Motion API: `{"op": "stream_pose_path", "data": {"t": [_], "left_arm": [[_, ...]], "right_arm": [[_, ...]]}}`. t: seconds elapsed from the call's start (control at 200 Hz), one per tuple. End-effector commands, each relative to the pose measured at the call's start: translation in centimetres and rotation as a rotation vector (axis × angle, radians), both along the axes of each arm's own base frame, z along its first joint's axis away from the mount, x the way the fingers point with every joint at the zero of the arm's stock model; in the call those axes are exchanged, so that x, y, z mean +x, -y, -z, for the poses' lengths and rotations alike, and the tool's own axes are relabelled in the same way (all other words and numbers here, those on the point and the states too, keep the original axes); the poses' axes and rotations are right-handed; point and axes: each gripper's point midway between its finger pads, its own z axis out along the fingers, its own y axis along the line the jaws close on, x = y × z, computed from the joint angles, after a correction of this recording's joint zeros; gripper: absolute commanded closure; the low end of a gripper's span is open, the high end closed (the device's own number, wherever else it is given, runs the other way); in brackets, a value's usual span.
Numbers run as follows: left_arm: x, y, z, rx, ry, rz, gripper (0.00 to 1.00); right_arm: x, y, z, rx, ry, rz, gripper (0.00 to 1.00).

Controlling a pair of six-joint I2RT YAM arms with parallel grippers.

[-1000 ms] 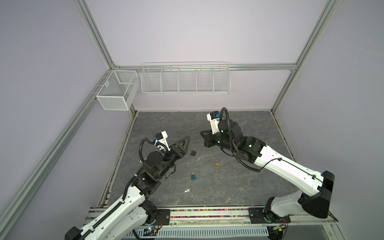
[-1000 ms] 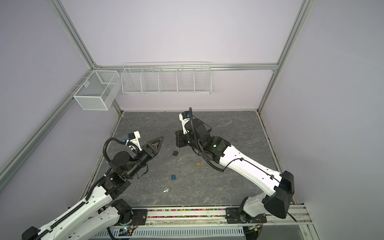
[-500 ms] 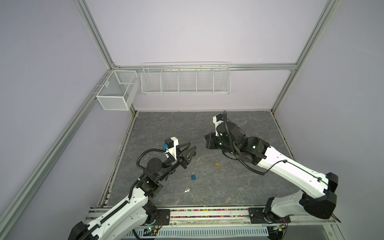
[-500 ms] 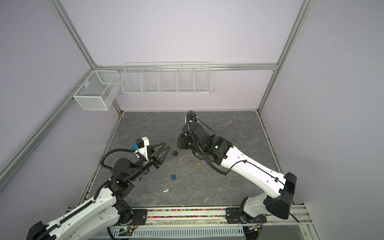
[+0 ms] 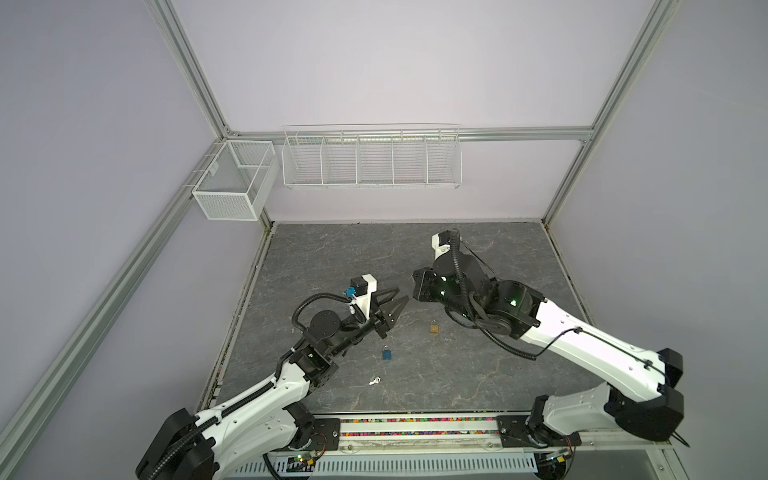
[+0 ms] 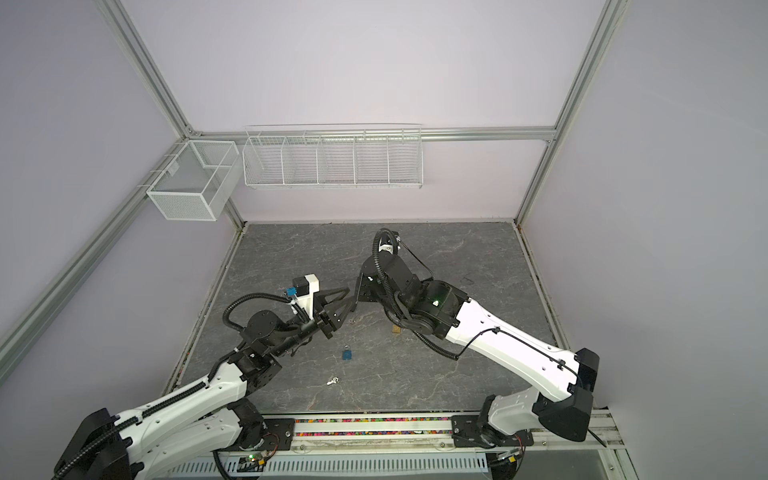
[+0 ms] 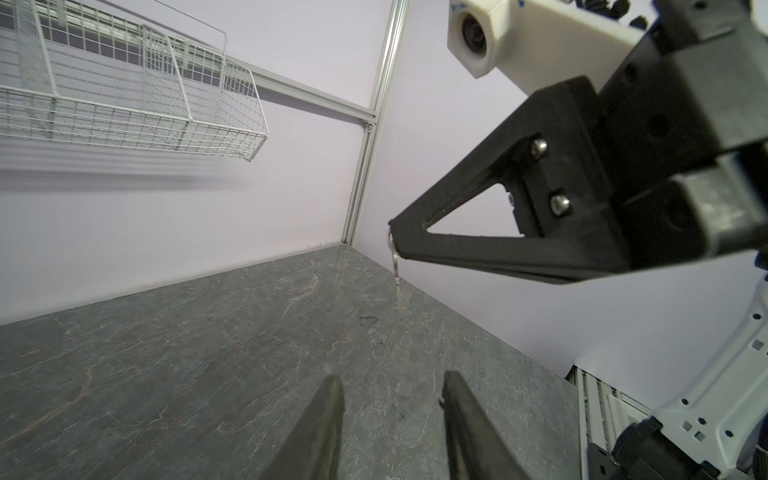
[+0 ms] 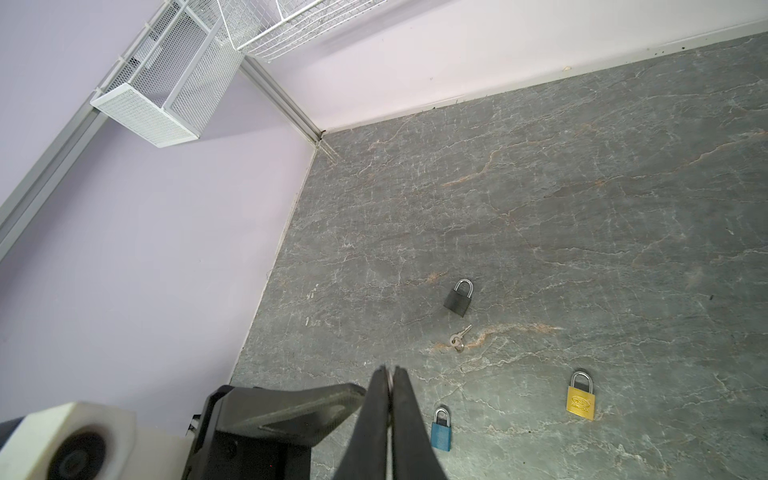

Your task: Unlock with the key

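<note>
My right gripper (image 8: 390, 376) is shut on a small silver key (image 7: 395, 266), whose blade hangs below the fingertips in the left wrist view. My left gripper (image 7: 392, 388) is open with nothing between its fingers, and its tips (image 5: 400, 294) stand close to the right gripper (image 5: 414, 286), pointing at it. On the grey floor lie a black padlock (image 8: 458, 300), a blue padlock (image 8: 441, 430) and a gold padlock (image 8: 581, 399), all with shackles closed. In both top views the black padlock is hidden under the grippers.
A second key on a ring (image 8: 457, 340) lies between the black and blue padlocks. Another small silver key (image 5: 375, 380) lies nearer the front rail. White wire baskets (image 5: 371, 158) (image 5: 235, 183) hang on the back and left walls.
My left arm has swung right and toward the right gripper, and its jaws have narrowed. The right gripper has shifted slightly right and nearer, still shut on the key.
</note>
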Motion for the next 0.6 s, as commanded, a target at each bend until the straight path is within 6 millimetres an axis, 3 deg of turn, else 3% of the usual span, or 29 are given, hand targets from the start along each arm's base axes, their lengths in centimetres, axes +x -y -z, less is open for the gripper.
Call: {"op": "stream_pose_path", "data": {"t": [0.0, 0.595], "left_arm": [[0.3, 0.3, -2.5, -0.031, 0.071, -0.025, 0.63], [1.7, 1.4, -2.0, 0.004, 0.072, -0.078, 0.75]], "right_arm": [[0.2, 0.1, -0.4, 0.009, 0.014, 0.031, 0.93], [-0.4, -0.3, -0.7, 0.017, 0.042, 0.004, 0.93]]}}
